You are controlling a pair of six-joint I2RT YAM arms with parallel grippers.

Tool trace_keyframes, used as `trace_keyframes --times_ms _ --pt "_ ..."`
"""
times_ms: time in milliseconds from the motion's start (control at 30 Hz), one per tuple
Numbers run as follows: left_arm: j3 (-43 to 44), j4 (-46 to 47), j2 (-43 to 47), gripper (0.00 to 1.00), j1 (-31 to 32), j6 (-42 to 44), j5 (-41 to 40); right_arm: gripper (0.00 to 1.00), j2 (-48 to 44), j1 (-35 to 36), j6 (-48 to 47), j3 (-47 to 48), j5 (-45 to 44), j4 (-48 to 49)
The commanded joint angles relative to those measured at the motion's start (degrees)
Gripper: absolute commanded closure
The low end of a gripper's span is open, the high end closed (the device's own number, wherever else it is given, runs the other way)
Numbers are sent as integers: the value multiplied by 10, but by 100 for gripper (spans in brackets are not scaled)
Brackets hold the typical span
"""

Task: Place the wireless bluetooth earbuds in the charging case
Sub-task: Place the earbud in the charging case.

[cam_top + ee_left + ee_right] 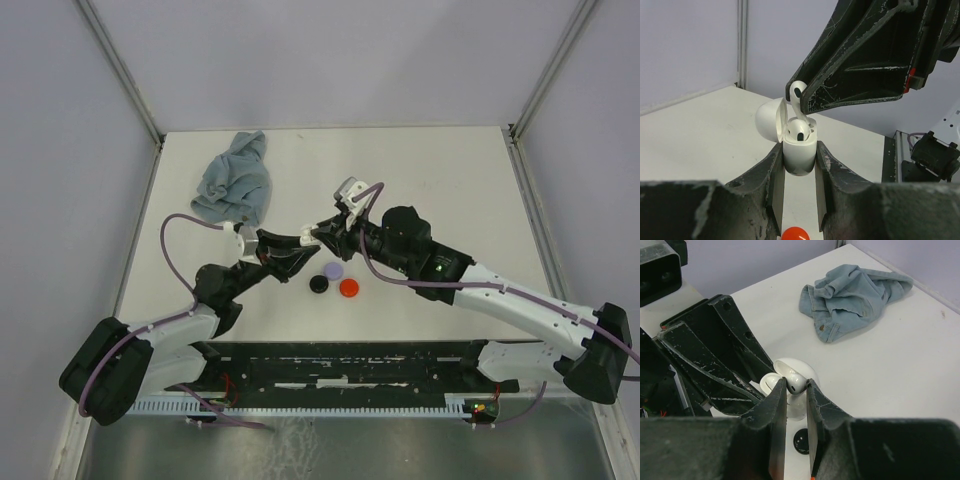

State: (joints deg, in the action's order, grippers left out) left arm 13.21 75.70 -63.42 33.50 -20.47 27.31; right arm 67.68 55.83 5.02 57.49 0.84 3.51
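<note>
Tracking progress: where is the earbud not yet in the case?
Left wrist view, centre: the earbud is pinched by the right gripper above the open charging case the left gripper holds.

Overhead wide, wrist views close, sharing case point(800, 154)

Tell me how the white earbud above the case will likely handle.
The earbud looks glossy and rounded, so it probably slips or twists easily. It is tiny beside the right pincer, so likely very light. Dropped, its hard shell might bounce off the case.
</note>
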Motion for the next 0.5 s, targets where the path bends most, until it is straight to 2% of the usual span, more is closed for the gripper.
trace_keyframes --times_ms 0,467 --pt "23 46 0 97 -1 -32 2 79 3 4 -3 -3 29 43" --pt "24 52 0 97 -1 -71 -29 76 -24 5 -10 -51 64 85"
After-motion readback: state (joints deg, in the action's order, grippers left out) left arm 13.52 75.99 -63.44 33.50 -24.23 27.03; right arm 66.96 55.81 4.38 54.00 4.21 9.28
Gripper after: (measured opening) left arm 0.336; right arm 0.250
